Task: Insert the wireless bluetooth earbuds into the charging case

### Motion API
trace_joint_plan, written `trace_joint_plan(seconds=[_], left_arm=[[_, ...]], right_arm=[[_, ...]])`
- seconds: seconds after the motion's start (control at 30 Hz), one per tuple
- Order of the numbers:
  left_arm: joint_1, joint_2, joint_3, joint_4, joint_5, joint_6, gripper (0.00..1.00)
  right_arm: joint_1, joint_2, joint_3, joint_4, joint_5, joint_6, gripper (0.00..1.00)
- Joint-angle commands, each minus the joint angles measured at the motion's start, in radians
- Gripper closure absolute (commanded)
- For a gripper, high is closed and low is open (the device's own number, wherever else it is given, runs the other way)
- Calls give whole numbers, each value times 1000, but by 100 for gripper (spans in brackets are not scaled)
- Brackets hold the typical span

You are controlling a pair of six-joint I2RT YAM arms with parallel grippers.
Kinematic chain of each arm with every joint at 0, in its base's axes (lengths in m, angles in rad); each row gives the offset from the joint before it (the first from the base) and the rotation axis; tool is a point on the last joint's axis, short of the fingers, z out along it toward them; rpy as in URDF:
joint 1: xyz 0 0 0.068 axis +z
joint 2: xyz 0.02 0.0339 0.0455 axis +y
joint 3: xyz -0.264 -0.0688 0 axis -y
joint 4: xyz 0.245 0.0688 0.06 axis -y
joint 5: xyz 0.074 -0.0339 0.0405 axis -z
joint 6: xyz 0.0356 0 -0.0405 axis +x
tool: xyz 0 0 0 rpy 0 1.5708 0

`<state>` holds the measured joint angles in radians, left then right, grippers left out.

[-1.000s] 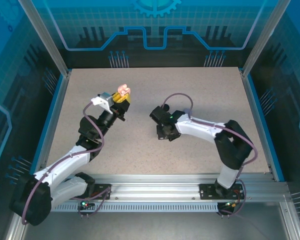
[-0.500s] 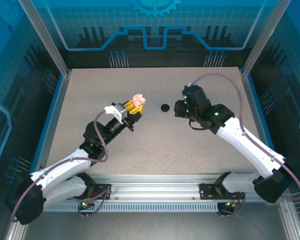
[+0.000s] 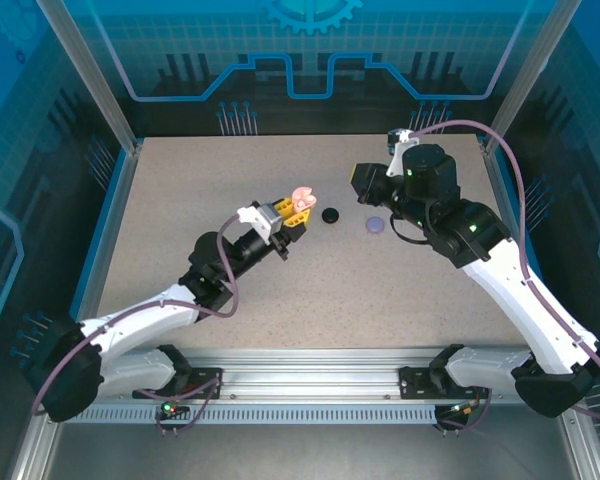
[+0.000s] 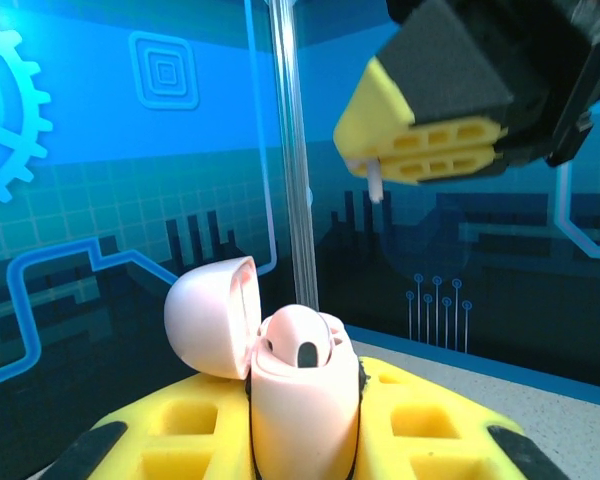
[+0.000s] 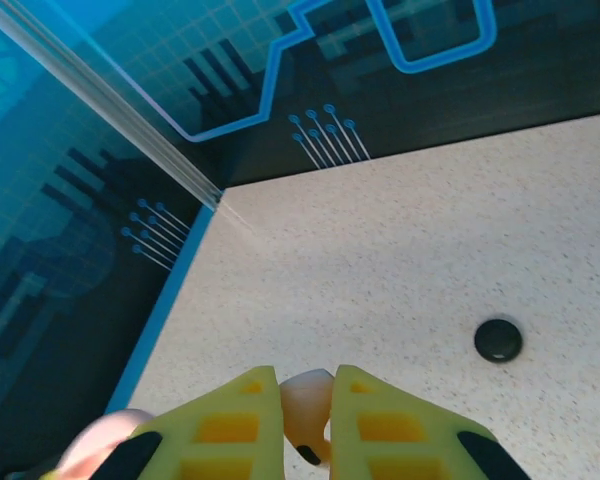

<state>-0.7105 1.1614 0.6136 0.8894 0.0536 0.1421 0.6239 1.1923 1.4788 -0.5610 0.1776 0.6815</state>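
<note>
- Left jaws clamp the open pink case (image 4: 302, 385); right jaws pinch a pink earbud (image 5: 306, 398);
- misaligned, I risk dropping it onto the counter (image 3: 180, 190)

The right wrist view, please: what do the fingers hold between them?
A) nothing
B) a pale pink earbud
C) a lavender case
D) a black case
B: a pale pink earbud sits pinched between the right arm's yellow fingers, while the black case lies apart on the table.
</note>
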Motion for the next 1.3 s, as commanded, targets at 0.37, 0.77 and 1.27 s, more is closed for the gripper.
trace_joint_plan(seconds=[0.37,0.77,1.27], left_arm=[[-35,117,98,117,-15,33,100],[-44,134,111,119,-9,31,100],[-45,133,113,123,-4,33,100]], right_arm=[[136,-70,-157,256,-1,-96,87],[151,-73,-190,285,4,-82,87],[154,-50,-199,295,-11,-66,89]])
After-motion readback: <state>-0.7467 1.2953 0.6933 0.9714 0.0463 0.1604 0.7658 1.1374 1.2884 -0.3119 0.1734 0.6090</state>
